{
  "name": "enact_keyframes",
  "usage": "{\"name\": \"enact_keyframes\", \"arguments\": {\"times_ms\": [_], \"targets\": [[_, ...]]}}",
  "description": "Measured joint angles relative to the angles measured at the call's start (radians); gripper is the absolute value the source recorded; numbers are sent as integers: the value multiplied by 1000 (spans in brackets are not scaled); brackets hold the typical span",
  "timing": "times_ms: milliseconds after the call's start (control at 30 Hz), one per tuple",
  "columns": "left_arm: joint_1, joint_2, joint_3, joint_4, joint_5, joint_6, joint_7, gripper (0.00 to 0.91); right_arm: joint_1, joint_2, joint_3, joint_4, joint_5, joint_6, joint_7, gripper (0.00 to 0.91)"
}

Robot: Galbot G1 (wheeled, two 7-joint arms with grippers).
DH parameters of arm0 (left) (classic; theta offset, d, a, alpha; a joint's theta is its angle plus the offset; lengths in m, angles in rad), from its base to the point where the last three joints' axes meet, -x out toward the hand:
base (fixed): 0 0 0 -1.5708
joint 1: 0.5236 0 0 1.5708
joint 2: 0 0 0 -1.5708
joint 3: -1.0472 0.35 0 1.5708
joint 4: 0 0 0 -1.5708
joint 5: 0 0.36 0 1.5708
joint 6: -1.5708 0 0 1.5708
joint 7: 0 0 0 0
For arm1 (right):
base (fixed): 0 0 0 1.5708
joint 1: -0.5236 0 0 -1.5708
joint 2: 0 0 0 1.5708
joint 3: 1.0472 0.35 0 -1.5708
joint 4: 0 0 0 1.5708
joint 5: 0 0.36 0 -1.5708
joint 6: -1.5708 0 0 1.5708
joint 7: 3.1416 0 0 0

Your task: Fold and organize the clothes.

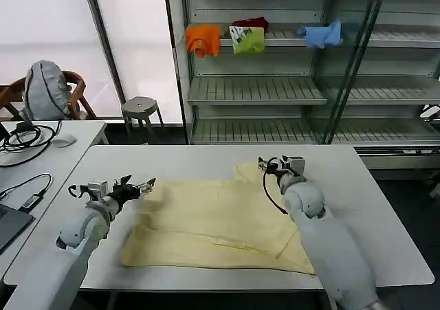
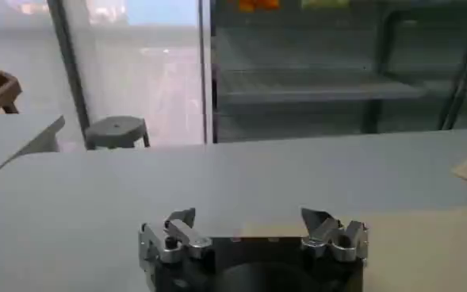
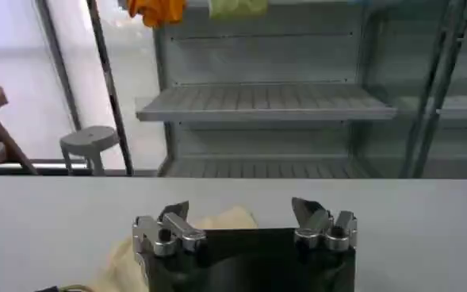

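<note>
The clothes, one pale cream-yellow T-shirt, lie flat across the middle of the grey table, with a sleeve reaching toward the far side. My left gripper hovers open at the shirt's left edge, nothing between its fingers. In the left wrist view this gripper stands wide open over the table, the T-shirt just beyond it. My right gripper is open above the shirt's far right sleeve. The right wrist view shows this gripper open, with a fold of the T-shirt between and beyond its fingertips.
Metal shelves stand behind the table, holding orange, lime-green, dark red and light blue garments. A grey stool and a chair with a bag are at the back left. A side table with cables is at the left.
</note>
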Motion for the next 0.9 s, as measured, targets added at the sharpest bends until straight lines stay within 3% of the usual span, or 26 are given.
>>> {"name": "enact_keyframes", "arguments": {"times_ms": [567, 867, 900], "targets": [[-73, -15, 58, 116, 2, 6, 22, 907, 124, 56, -37, -249, -15, 30, -39, 907], [-90, -27, 65, 147, 5, 2, 25, 907, 141, 68, -41, -311, -23, 33, -47, 907], [-92, -27, 66, 150, 5, 0, 25, 907, 142, 70, -40, -315, -23, 32, -47, 655]]}}
